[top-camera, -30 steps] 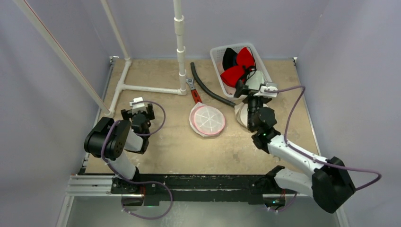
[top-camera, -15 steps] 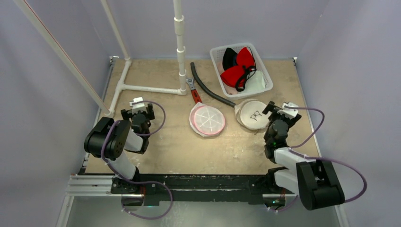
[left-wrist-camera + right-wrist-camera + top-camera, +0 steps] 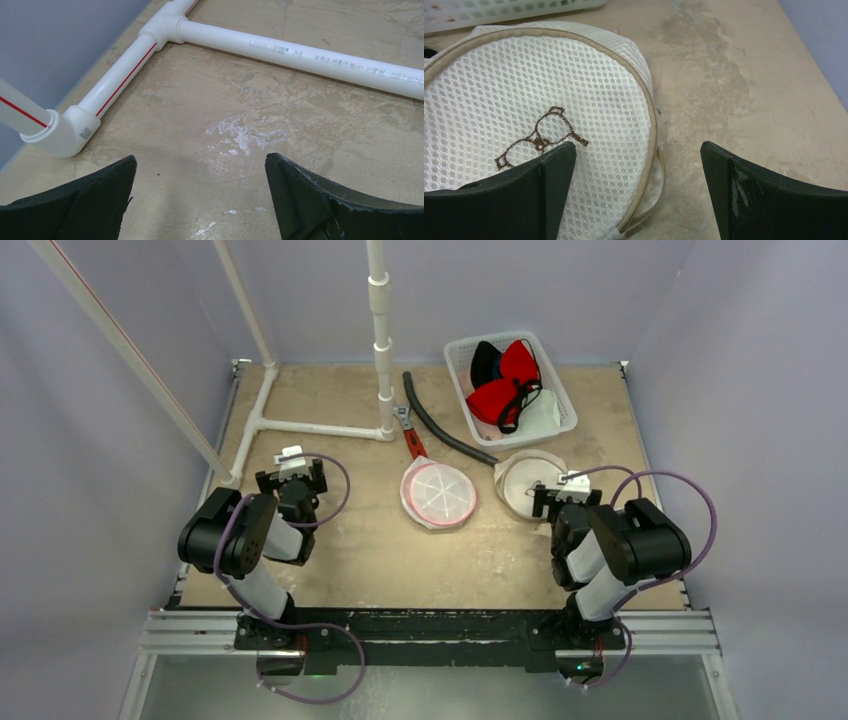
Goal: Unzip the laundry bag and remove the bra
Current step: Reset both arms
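The right arm [image 3: 620, 550] has pulled back from the white plastic basket [image 3: 455, 370] at 1 o'clock, where red and black bras [image 3: 495, 398] lie, and has folded in by its base. I'd judge no bra out yet. Its jaws hang released and empty over the near rim of the cream round mesh laundry bag [image 3: 524, 90], which lies flat on the bench [image 3: 350, 530], 3 o'clock of centre, embroidery up. It is near round, with no real long axis; its zip rim curves along the 3 o'clock side. The left arm's jaws are likewise spread and empty.
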`<act>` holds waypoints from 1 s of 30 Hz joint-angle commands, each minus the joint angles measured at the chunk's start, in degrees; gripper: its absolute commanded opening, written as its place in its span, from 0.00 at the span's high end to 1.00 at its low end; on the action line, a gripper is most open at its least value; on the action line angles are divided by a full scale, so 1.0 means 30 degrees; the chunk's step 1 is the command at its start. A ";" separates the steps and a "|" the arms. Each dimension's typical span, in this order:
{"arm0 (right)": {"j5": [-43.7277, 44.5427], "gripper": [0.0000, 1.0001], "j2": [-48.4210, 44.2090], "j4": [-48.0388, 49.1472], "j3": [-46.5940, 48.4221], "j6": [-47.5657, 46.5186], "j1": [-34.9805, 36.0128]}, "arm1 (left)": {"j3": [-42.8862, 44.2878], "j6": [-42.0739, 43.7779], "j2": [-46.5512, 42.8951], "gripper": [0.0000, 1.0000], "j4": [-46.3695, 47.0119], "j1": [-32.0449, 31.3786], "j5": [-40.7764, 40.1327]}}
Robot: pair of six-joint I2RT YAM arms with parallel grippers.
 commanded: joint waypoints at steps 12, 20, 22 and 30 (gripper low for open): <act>0.0315 0.02 -0.0786 0.2224 0.3621 0.0288 -0.0283 | 0.0342 -0.0417 -0.0143 0.01 0.1087 0.0095 -0.0145; -0.0789 0.02 -0.0652 0.5878 0.2022 -0.0699 -0.0278 | 0.0342 -0.0418 -0.0149 0.01 0.1104 0.0096 -0.0147; -0.1202 0.02 -0.0639 0.5671 0.2084 -0.0800 -0.0253 | 0.0342 -0.0392 -0.0142 0.01 0.1092 0.0100 -0.0156; -0.2515 0.02 -0.0982 0.1169 0.3903 0.0279 -0.0986 | 0.0314 -0.0418 -0.0134 0.01 0.1089 0.0088 -0.0137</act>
